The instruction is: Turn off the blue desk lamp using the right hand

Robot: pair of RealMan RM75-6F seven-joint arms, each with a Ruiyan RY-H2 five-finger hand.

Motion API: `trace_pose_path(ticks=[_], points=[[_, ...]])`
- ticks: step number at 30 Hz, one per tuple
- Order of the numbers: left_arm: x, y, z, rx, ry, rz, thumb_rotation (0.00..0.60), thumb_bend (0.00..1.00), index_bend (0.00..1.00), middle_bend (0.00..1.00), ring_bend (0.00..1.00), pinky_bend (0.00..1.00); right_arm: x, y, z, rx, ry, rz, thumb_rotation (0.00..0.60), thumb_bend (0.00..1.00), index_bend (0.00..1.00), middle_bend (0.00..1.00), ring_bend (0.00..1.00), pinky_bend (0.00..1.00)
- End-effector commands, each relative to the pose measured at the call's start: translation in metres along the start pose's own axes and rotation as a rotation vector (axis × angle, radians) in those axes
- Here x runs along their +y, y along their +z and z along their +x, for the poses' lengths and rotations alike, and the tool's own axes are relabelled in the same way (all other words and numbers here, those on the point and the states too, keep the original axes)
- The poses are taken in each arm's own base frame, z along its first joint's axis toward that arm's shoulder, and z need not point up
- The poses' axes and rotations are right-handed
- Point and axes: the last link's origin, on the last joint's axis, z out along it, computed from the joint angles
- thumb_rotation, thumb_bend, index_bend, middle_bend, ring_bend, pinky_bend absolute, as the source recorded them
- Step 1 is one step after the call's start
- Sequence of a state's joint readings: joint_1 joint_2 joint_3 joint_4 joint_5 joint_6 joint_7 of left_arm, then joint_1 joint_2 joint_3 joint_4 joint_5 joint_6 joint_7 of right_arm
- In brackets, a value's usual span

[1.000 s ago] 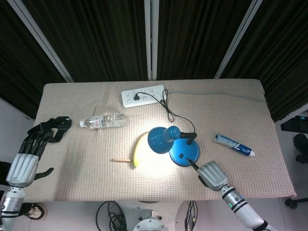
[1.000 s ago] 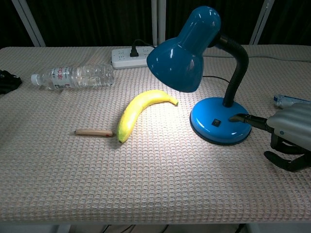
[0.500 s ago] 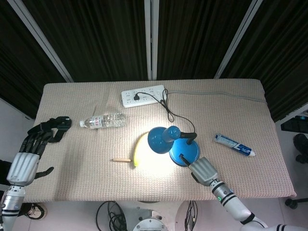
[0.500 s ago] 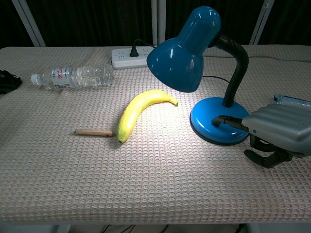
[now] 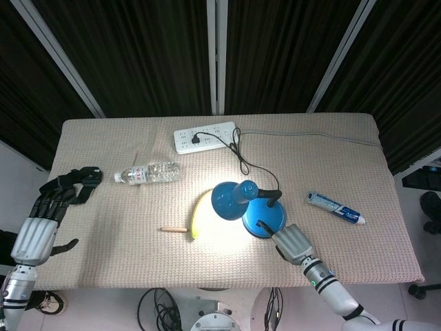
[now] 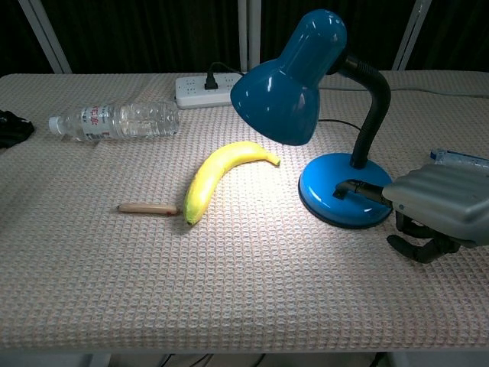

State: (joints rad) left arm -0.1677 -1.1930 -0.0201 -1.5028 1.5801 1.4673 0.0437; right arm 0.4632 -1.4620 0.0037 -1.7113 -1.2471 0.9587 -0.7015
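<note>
My right hand (image 6: 435,205) has one fingertip (image 6: 345,188) pressing the blue desk lamp (image 6: 321,99) base, other fingers curled under, holding nothing. Lamp's lit, mid-table near banana (image 6: 216,174). Left hand (image 5: 49,214) hangs off table edge, fingers apart, idle.

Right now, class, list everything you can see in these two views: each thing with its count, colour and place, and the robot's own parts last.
desk lamp: one, blue, lit, right of centre
banana: one, yellow, under the lamp shade
water bottle: one, clear, lying far left
pencil stub: one, tan, left of banana
power strip: one, white, far edge
toothpaste tube: one, blue-white, right side
table: one, beige cloth
left robot hand: one, black-grey, left edge
right robot hand: one, grey, fingertip on lamp base
</note>
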Motion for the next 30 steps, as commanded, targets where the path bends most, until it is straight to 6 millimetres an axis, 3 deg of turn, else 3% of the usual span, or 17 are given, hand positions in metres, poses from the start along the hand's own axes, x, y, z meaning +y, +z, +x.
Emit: trace_pose_path(ticks=[1, 13, 20, 23, 30], points=[[0.0, 0.0, 0.0, -0.001, 0.001, 0.0, 0.6, 0.02, 0.07, 0.01, 0.0, 0.0, -0.001, 0.001, -0.002, -0.005, 0.0, 0.001, 0.6, 0.48, 0.0, 0.95, 0.91, 0.88], [-0.001, 0.0, -0.001, -0.008, 0.002, 0.003, 0.6, 0.02, 0.07, 0.01, 0.0, 0.0, 0.002, 0.002, -0.009, -0.038, 0.009, -0.015, 0.6, 0.48, 0.0, 0.95, 0.91, 0.88], [-0.001, -0.001, 0.0, -0.004, -0.003, 0.005, 0.6, 0.02, 0.07, 0.01, 0.0, 0.0, 0.003, -0.001, -0.002, -0.004, 0.025, -0.015, 0.6, 0.48, 0.0, 0.95, 0.91, 0.88], [-0.001, -0.001, -0.001, -0.005, -0.001, 0.005, 0.6, 0.02, 0.07, 0.01, 0.0, 0.0, 0.008, -0.012, 0.007, 0.053, 0.028, -0.02, 0.6, 0.48, 0.0, 0.95, 0.91, 0.88], [0.0, 0.0, 0.002, 0.001, -0.009, -0.003, 0.6, 0.02, 0.07, 0.01, 0.0, 0.0, 0.054, -0.084, 0.01, 0.115, 0.036, -0.147, 0.6, 0.48, 0.0, 0.95, 0.91, 0.88]])
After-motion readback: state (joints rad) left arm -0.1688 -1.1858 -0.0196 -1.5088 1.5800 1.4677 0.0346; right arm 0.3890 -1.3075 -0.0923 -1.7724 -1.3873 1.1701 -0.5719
